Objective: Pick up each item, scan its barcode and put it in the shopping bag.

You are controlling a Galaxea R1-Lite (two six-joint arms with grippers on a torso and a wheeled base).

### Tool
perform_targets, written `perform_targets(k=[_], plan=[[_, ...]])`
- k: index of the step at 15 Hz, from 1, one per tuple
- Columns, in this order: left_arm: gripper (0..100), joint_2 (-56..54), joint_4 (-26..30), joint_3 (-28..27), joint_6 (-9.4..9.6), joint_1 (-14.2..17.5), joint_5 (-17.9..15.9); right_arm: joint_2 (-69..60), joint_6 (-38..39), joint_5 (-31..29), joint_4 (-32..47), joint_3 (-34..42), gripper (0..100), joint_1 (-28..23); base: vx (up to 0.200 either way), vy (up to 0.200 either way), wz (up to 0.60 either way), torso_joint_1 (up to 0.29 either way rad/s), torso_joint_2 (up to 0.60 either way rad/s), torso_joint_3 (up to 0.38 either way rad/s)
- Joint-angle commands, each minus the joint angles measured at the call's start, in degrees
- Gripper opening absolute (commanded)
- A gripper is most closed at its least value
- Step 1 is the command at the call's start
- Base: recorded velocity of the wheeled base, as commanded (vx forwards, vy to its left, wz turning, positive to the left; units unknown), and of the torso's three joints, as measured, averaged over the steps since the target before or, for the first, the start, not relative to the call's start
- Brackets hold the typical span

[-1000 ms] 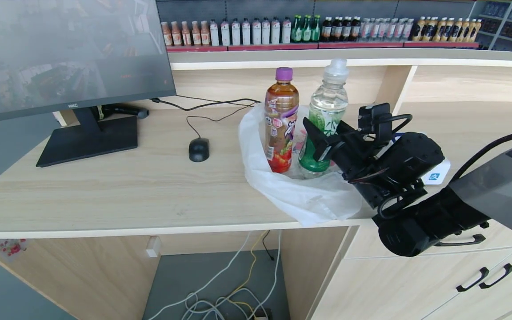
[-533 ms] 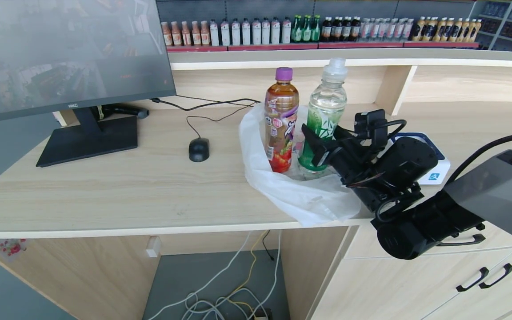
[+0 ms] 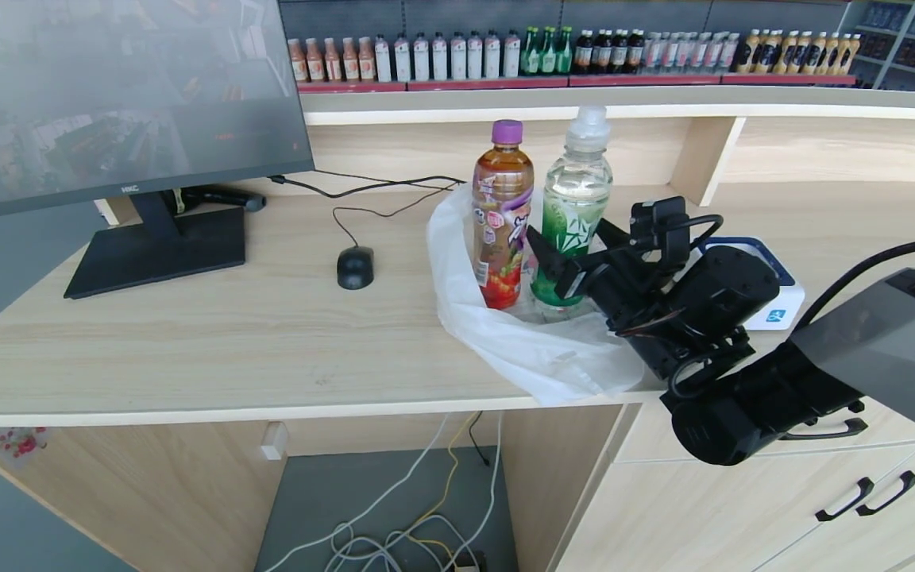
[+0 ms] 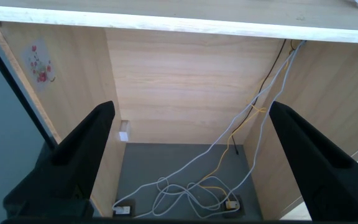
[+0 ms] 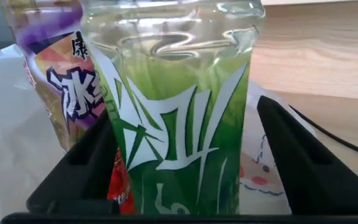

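**Checkout counter, items bagged.** We show one thin, crinkled, white plastic shopping bag (image 3: 537, 357), slumped open on a pale wood-grain counter (image 3: 227, 342). Two upright plastic bottles stand side by side inside the bag. One is the green-labelled bottle (image 3: 577, 206), clear and ribbed, with a glossy label and a translucent sport cap. The other, on its left within the bag, is the purple-capped bottle (image 3: 503, 214), amber-filled and brightly wrapped.

The right gripper (image 5: 184, 111) reaches into the bag from the bag's right. Its two matte black, wedge-shaped fingers (image 5: 303, 162) are spread to either side of the green-labelled bottle's lower body. One finger meets the label's outline, and at the other we see a thin gap.

The left gripper (image 4: 191, 109) hangs below the counter's edge, down and left of the bag. Its two dark fingers are wide apart and face loose cables (image 4: 197, 186) in a wooden recess.

Left of the bag lie one rounded black mouse (image 3: 355, 267) and, farther off, one flat monitor (image 3: 108, 95). Right of the bag sits one white, blue-topped box (image 3: 779, 306).
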Motion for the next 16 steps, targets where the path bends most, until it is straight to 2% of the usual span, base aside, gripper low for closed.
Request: perform_targets(k=[1, 14, 16], plan=[[100, -0.02, 0.00, -0.09, -0.01, 0.00, 0.01, -0.40, 0.01, -0.02, -0.34, 0.25, 100, 0.31, 0.000, 0.000, 0.00, 0.000, 0.00, 0.000], [100, -0.02, 0.00, 0.00, -0.01, 0.00, 0.01, -7.70, -0.08, -0.20, -0.78, 7.54, 100, 0.40, 0.000, 0.000, 0.00, 0.000, 0.00, 0.000], [100, -0.02, 0.00, -0.09, -0.01, 0.00, 0.01, -10.77, -0.17, -0.20, -0.78, 12.29, 100, 0.75, 0.000, 0.000, 0.00, 0.000, 0.00, 0.000]])
